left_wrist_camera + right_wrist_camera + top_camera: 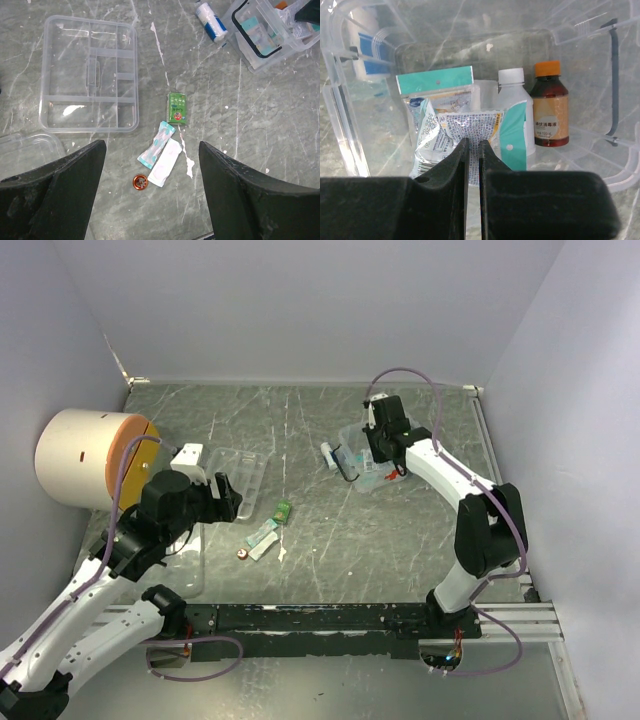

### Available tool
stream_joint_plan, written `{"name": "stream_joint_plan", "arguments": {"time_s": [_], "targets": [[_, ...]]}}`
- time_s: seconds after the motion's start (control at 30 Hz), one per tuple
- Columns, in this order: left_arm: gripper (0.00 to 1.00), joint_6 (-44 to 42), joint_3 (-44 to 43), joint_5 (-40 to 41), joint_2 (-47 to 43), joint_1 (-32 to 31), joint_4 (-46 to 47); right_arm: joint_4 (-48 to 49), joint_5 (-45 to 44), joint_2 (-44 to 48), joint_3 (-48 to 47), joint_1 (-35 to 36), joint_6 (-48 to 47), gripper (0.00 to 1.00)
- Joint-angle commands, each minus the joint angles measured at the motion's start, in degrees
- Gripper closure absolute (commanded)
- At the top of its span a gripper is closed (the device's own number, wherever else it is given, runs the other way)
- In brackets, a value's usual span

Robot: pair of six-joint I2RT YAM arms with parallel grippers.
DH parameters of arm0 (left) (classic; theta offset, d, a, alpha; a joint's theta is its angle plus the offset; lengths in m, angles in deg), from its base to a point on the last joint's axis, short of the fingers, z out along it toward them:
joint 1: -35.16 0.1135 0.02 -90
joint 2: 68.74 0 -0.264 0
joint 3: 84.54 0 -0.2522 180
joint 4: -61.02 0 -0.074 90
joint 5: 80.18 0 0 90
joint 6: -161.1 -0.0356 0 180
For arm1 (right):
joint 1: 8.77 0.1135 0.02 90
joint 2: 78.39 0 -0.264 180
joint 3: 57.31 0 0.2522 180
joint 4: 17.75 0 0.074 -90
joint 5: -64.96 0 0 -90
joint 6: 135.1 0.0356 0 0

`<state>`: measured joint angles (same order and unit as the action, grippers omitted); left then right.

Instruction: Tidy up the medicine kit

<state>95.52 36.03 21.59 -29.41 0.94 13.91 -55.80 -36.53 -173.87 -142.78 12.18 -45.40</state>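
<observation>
Below the divided tray (90, 80), a clear lid (25, 150) lies partly behind the left tool (151, 150), cut by the edge.

A big white cylinder (80, 460) with an orange end lay on its side at the left edge of the worktop (380, 540), beside the pale wall (40, 360). The grey marbled worktop bore white streaks and was walled on three sides.
</observation>
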Motion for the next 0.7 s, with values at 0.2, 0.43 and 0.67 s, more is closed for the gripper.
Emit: {"name": "stream_joint_plan", "arguments": {"time_s": [0.2, 0.43, 0.67], "targets": [[0.14, -0.1, 0.1, -1.1, -0.6, 0.1, -0.5, -5.6, 3.7, 2.8, 1.5, -0.2, 5.4, 1.0], [0.14, 0.1, 0.2, -0.9, -0.7, 0.1, -0.6, -7.9, 6.7, 7.7, 3.3, 0.8, 9.1, 1.0], [0.14, 0.2, 0.1, -0.9, -0.6, 0.1, -0.5, -4.8, 7.7, 10.1, 6.1, 1.0, 7.9, 1.0]]}}
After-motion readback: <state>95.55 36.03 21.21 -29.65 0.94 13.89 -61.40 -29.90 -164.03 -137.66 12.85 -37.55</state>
